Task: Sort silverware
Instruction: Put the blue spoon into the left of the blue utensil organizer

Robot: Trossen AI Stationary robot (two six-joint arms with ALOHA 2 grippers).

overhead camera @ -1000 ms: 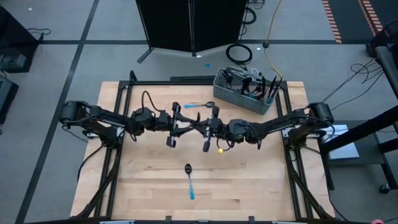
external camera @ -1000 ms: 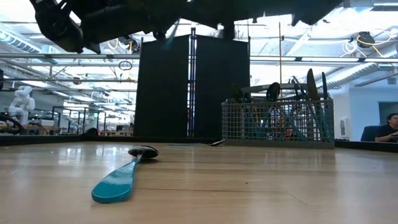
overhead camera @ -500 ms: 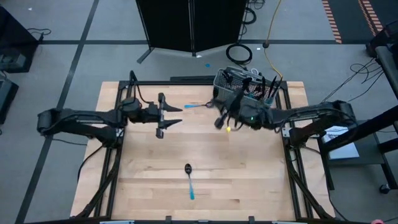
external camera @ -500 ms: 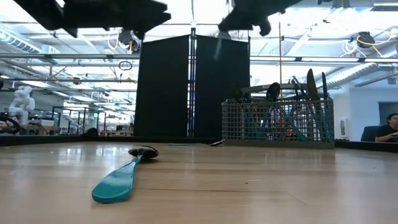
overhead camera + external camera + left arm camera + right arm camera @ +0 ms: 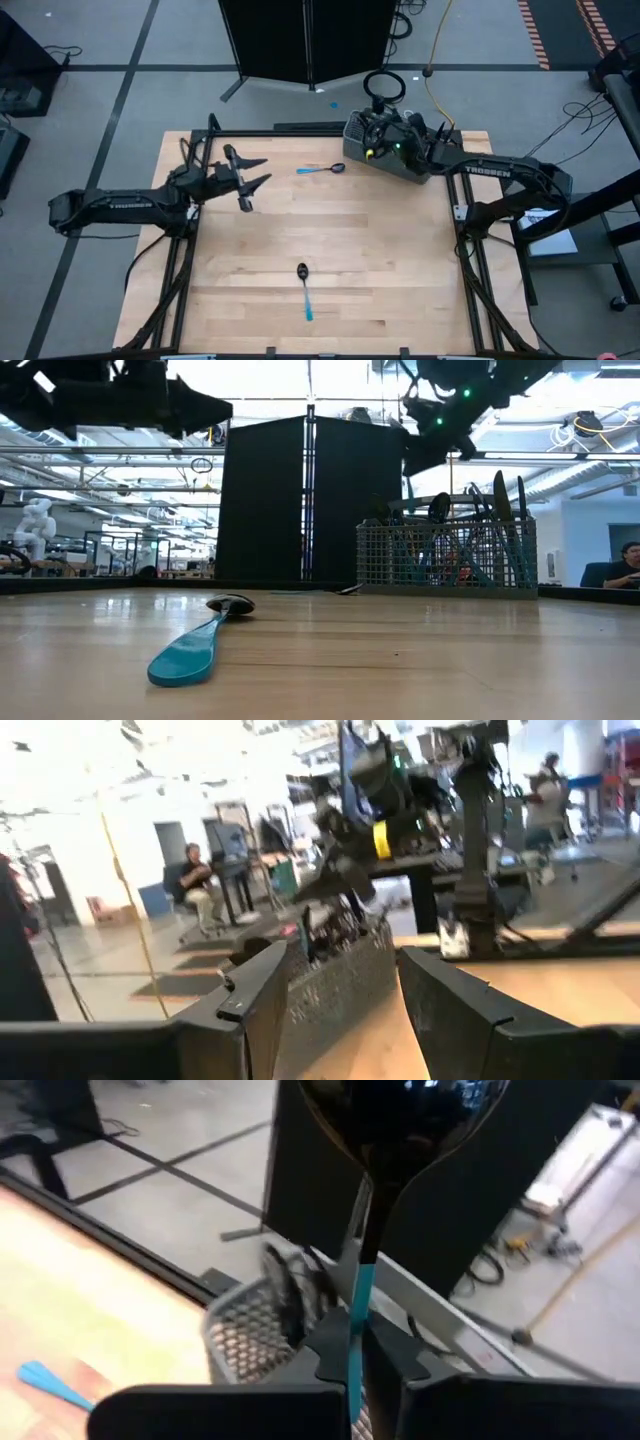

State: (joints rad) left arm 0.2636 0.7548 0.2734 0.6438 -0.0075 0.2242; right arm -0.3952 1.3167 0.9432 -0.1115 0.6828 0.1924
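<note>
left gripper (image 5: 250,180): fingers spread, near table's left edge | right gripper (image 5: 376,128): clamped shut, raised at far-right corner

Two dark jointed arms, white lettering, green lights

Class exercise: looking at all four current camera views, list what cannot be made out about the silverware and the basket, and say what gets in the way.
- High view: contents of the wire basket; the right gripper covers part of it.
- Low view: utensil types in the basket; mesh partly hides the handles.
- Right wrist view: top of the held spoon, cut by the edge.
- Left wrist view: motion blur; open left gripper frames the basket.
</note>
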